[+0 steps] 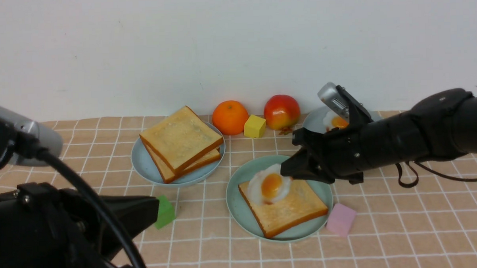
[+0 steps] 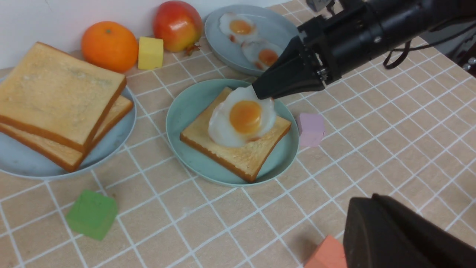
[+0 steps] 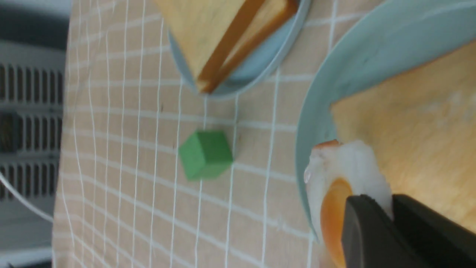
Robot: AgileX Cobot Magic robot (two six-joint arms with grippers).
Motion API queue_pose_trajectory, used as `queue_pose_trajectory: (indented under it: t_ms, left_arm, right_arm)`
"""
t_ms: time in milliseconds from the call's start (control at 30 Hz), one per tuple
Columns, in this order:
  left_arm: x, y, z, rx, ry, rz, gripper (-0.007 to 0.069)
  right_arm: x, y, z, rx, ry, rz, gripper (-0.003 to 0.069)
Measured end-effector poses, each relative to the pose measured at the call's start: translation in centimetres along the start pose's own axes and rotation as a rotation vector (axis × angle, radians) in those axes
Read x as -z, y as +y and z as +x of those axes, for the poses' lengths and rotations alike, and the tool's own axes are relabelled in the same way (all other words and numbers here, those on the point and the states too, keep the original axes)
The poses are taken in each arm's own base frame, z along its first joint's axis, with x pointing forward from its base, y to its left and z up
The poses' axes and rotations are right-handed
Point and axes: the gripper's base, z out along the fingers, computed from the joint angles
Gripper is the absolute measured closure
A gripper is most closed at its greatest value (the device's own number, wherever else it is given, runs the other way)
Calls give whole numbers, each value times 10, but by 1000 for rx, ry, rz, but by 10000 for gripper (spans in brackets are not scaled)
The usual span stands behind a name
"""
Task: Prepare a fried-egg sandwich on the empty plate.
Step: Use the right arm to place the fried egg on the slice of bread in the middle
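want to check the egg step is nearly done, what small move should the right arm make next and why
Probably open the right end effector and let go. It pinches one edge of the fried egg, which still seems to hang just above the toast slice on the mint-green plate, near the slice's far corner. Only the short fall onto the toast seems left.

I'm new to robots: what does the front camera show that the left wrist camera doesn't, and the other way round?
Only the front view: the left arm and its cable. Only the left wrist view: a salmon block, and a second egg on the far plate. Both: the mint plate, its toast slice, the right gripper pinching the fried egg, the toast stack, orange, apple, yellow block, green block, pink block.
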Motion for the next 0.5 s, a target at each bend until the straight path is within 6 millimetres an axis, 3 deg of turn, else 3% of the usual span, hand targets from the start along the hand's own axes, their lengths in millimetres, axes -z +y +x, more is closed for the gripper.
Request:
queue_pose_trajectory:
  t_ms: [267,367,500]
  left_arm:
    - [0,0,0,-10,-3,-4,638]
    - [0,1,-1,-24,-6,-10,637]
    - [0,1,-1,-35,-9,-14,636]
  right_arm:
    - [-6,-15,-4,-48,9,18,553]
    - [-6,-15,-4,-55,13,20,494]
    - [-5,-17,-2,-30,29,40,307]
